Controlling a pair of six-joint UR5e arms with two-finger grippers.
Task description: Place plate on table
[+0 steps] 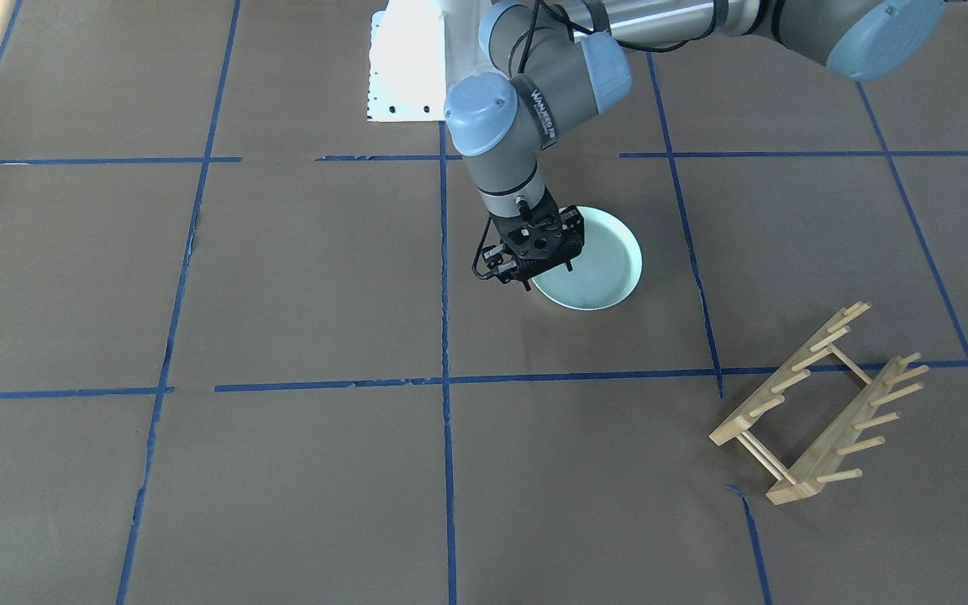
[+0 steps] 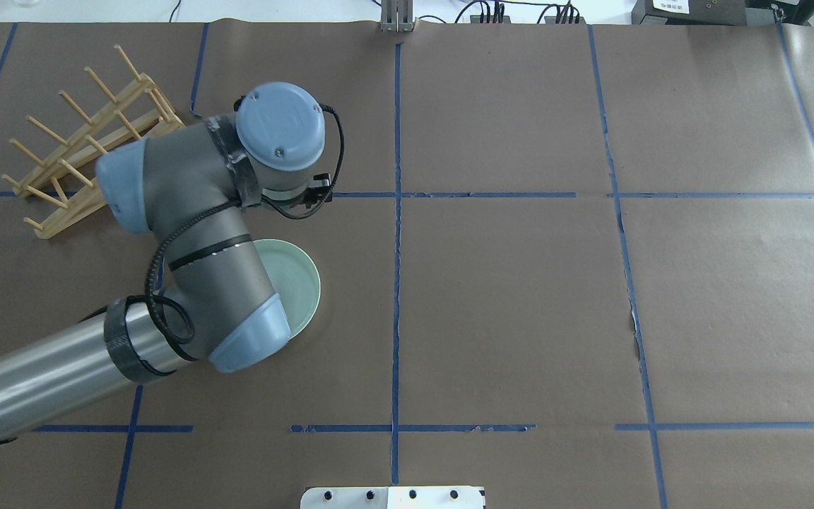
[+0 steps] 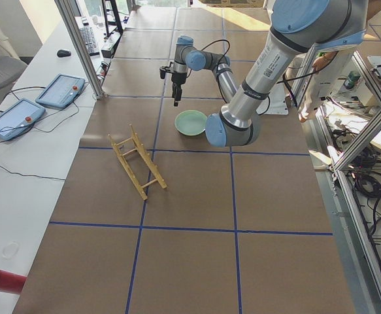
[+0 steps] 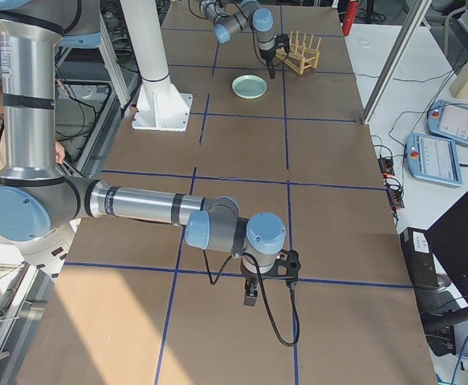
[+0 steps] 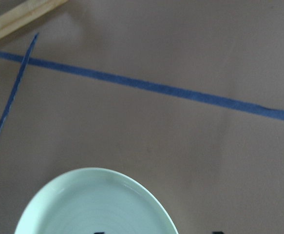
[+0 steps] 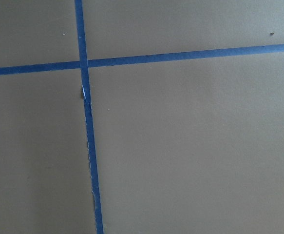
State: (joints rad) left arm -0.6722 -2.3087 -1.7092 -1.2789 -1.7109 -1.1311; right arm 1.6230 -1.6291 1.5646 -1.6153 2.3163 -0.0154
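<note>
The pale mint-green plate (image 1: pixel 606 269) lies flat on the brown table (image 1: pixel 324 277), just on the robot's left of the centre line. It also shows in the overhead view (image 2: pixel 297 283), half hidden under the left arm, and in the left wrist view (image 5: pixel 98 204). My left gripper (image 1: pixel 548 277) hangs a little above the plate's rim, jaws open and empty. My right gripper (image 4: pixel 250 298) shows only in the exterior right view, low over bare table far from the plate; it is open.
A light wooden peg rack (image 1: pixel 820 403) stands on the table's far side, on the robot's left, apart from the plate; it also shows in the overhead view (image 2: pixel 82 134). Blue tape lines cross the paper. The white robot base (image 1: pixel 404 67) sits at the near edge.
</note>
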